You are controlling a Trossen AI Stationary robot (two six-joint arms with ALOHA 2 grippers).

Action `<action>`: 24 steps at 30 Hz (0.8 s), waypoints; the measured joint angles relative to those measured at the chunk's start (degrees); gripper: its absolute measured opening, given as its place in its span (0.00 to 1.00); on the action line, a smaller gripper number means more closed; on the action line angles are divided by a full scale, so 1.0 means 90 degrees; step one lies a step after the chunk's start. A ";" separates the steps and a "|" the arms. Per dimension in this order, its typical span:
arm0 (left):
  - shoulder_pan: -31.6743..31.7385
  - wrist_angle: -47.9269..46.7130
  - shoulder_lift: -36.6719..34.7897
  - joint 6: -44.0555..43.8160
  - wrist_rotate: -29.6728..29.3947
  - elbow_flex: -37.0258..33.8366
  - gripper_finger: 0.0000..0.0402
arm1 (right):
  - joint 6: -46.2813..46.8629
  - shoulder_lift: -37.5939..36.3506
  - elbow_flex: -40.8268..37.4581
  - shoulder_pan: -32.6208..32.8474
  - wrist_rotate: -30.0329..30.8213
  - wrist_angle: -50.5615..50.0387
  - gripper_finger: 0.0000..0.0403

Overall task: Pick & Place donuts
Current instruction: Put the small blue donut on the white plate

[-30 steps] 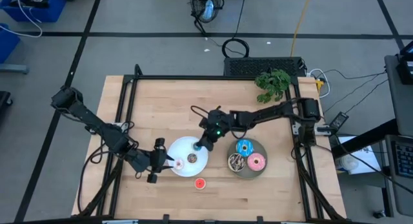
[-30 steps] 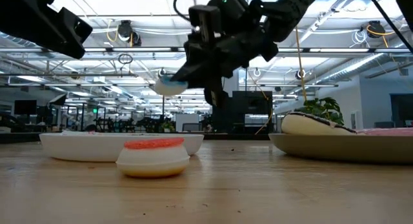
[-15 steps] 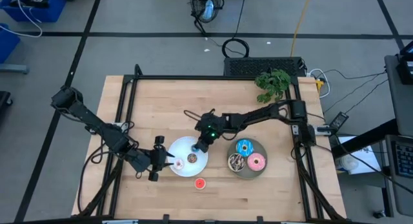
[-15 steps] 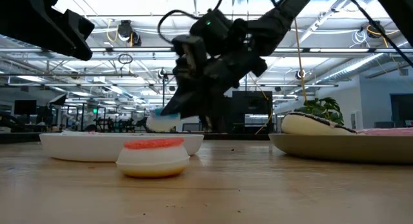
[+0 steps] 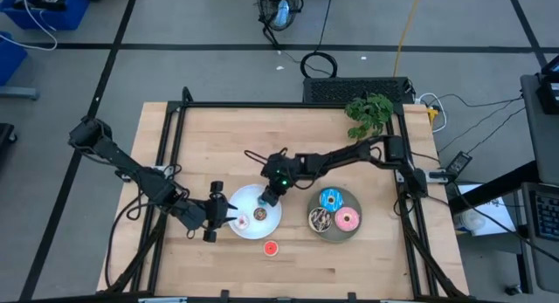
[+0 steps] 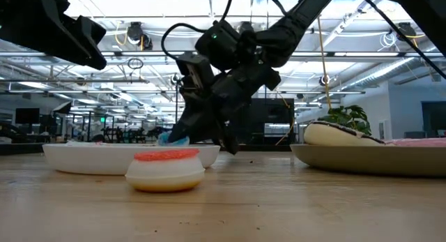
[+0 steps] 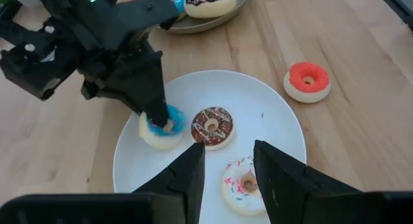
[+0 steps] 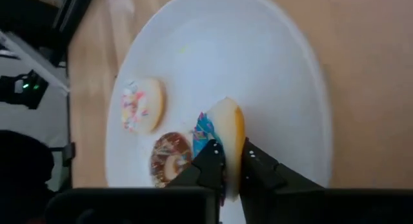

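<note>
My right gripper [image 5: 270, 198] is shut on a tiny blue-iced donut [image 7: 161, 126] low over the far part of the white plate [image 5: 247, 198]. A tiny brown donut [image 7: 211, 126] and a white sprinkled one [image 7: 244, 184] lie flat on that plate. A tiny red donut [image 5: 271, 248] rests on the table near the plate's near edge. The larger blue [image 5: 330, 199], pink [image 5: 348, 220] and dark sprinkled [image 5: 320, 219] donuts lie on the grey plate [image 5: 354, 203]. My left gripper [image 7: 227, 173] is open, at the white plate's left edge, touching nothing. My right gripper pinches the tiny blue donut between its two fingers, one finger [image 8: 211, 161] on the blue-iced face [image 8: 204, 133], the other on the cream underside [image 8: 231, 135]. The fingers slant down from above and the right. The donut is tilted, its lower edge at the plate's surface; whether it touches, I cannot tell.
A green plant [image 5: 370, 112] stands at the table's far right. A black frame [image 5: 262, 106] runs along the table's far, left and right edges. Bare wood lies near the far left and along the near edge.
My right gripper has come down and a little toward the table's left, still shut on the blue donut, which has gone from well above the white plate to the level of its rim. The left arm has shifted slightly.
</note>
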 joint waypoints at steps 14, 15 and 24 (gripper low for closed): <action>-0.0001 -0.0002 0.0000 0.0015 0.0013 0.0000 0.33 | 0.0210 -0.0070 0.0002 -0.0080 0.0117 -0.0097 0.42; -0.0002 -0.0004 0.0000 0.0014 0.0019 0.0000 0.33 | 0.0230 -0.0070 0.0002 -0.0099 0.0115 -0.0112 0.43; 0.0000 -0.0101 0.0000 -0.0005 0.0169 0.0000 0.33 | 0.0153 -0.0142 0.0000 -0.0122 0.0121 -0.0249 0.44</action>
